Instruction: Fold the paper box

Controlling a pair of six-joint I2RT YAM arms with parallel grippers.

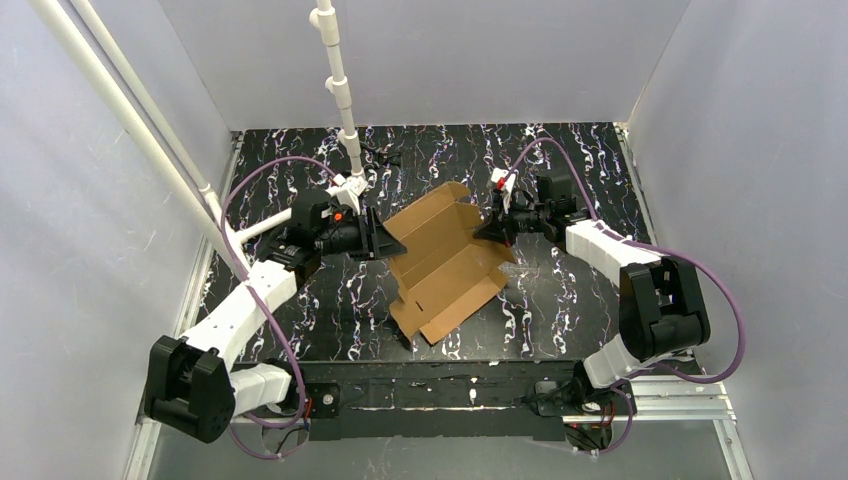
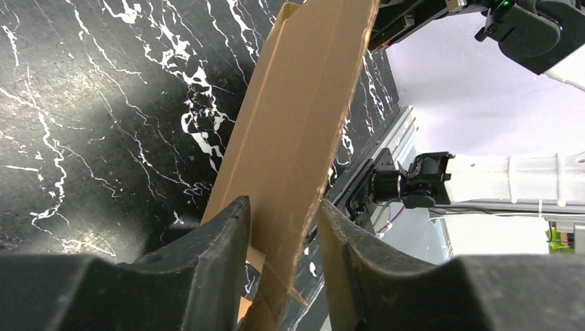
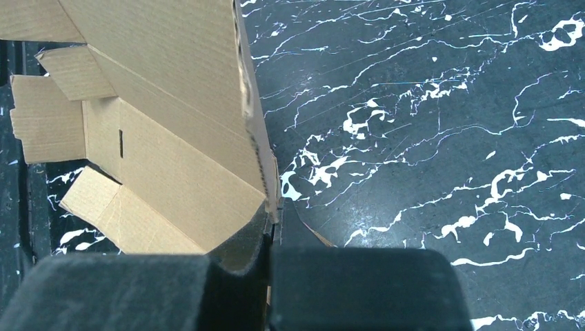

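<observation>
The paper box (image 1: 445, 262) is a plain brown cardboard piece, partly folded, lying open in the middle of the table with its side walls raised. My left gripper (image 1: 384, 243) is at the box's left wall. In the left wrist view the jaws (image 2: 281, 207) stand apart on either side of that upright cardboard wall (image 2: 296, 117), and a gap shows at the right finger. My right gripper (image 1: 491, 228) is at the box's far right wall. In the right wrist view it (image 3: 271, 222) is shut on the wall's edge, with the box's inside (image 3: 172, 158) to its left.
The black marbled table (image 1: 560, 300) lies inside grey enclosure walls. A white upright pole (image 1: 340, 90) stands at the back centre. A slanted white pole (image 1: 140, 130) runs along the left, above my left arm. Metal rails line the table's near edge.
</observation>
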